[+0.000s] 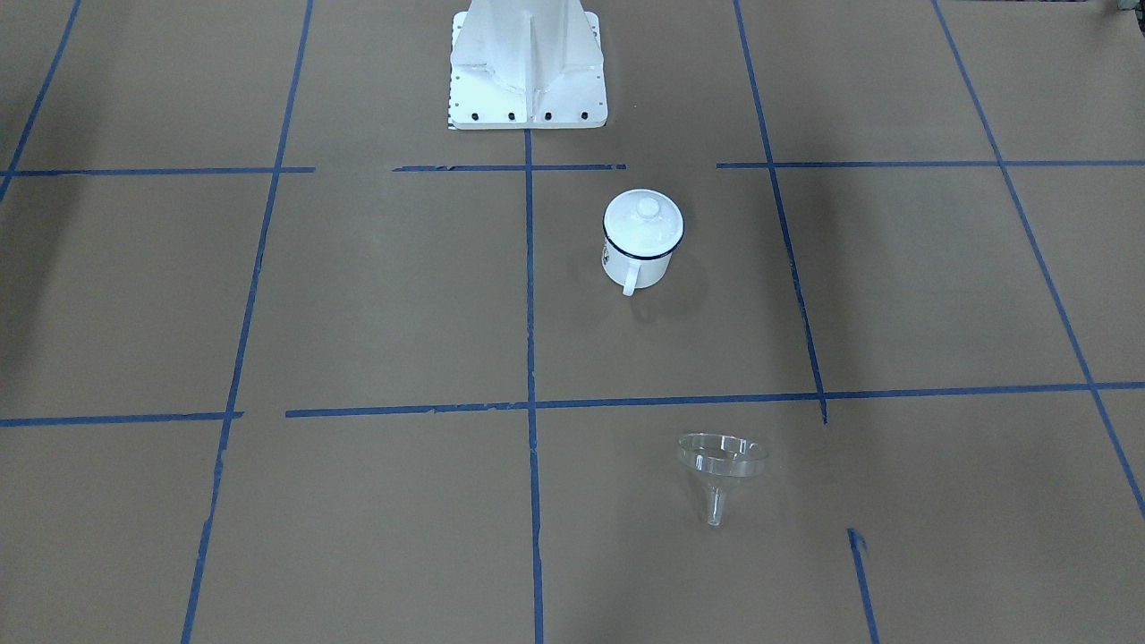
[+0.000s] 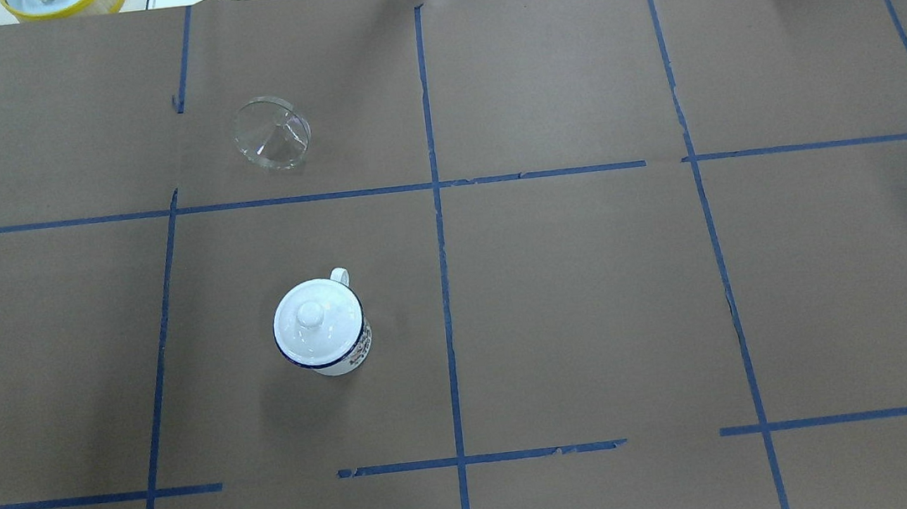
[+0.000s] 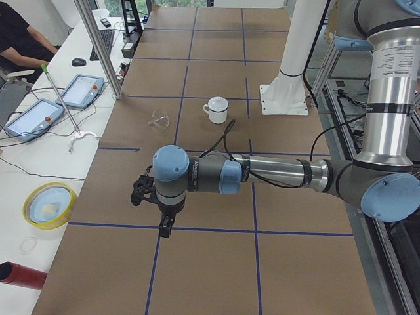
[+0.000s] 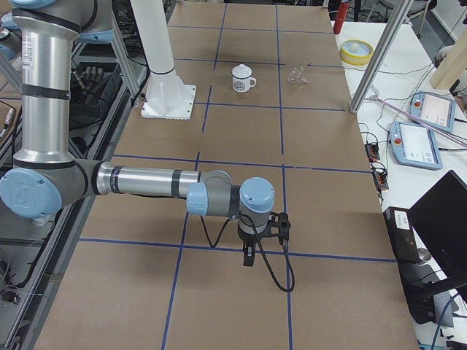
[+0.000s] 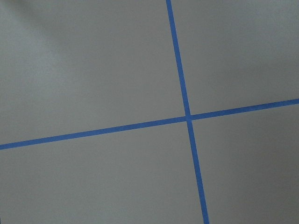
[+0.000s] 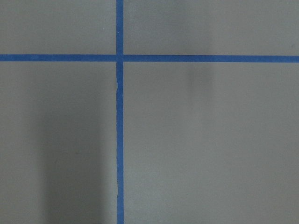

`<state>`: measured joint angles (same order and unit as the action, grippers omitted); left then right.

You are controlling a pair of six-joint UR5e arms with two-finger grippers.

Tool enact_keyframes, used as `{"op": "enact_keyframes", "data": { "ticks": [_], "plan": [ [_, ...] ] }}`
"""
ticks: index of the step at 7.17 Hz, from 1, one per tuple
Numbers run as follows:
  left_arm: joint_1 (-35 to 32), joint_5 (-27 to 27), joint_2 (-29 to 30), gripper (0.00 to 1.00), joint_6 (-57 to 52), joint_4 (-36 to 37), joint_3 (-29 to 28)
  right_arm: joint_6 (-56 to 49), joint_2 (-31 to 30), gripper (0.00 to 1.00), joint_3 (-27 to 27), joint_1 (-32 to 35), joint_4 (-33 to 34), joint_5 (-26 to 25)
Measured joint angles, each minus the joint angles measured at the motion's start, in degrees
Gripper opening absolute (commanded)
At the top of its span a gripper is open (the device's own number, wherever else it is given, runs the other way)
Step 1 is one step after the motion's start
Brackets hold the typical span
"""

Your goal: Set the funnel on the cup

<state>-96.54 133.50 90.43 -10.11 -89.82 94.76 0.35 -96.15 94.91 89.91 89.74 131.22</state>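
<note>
my left claw (image 3: 165,227) hangs point-down over a blue tape cross (image 5: 188,116), and my right claw (image 4: 248,257) does likewise. both are wide open. the cup (image 2: 320,329) stands upright on my left half of the table (image 2: 592,290). a white knobbed lid (image 2: 310,316) is seated on its mouth, so its contents are hidden. in the overhead view its handle points to 1 o'clock. the funnel (image 2: 272,133) lies tipped at 12 o'clock from the cup, well apart, across a tape line. a yellow dish (image 3: 47,203) off the paper holds something pale.
</note>
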Motion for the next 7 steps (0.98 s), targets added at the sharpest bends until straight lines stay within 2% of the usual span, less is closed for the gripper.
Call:
{"op": "enact_keyframes", "data": {
  "ticks": [4, 7],
  "plan": [
    [0.0, 0.1, -0.7, 1.0, 0.0, -0.2, 0.3, 0.0, 0.0, 1.0, 0.0, 0.0, 0.0, 0.0],
    [0.3, 0.0, 0.7, 1.0, 0.6, -0.3, 2.7, 0.0, 0.0, 1.0, 0.0, 0.0, 0.0, 0.0]
  ]
}}
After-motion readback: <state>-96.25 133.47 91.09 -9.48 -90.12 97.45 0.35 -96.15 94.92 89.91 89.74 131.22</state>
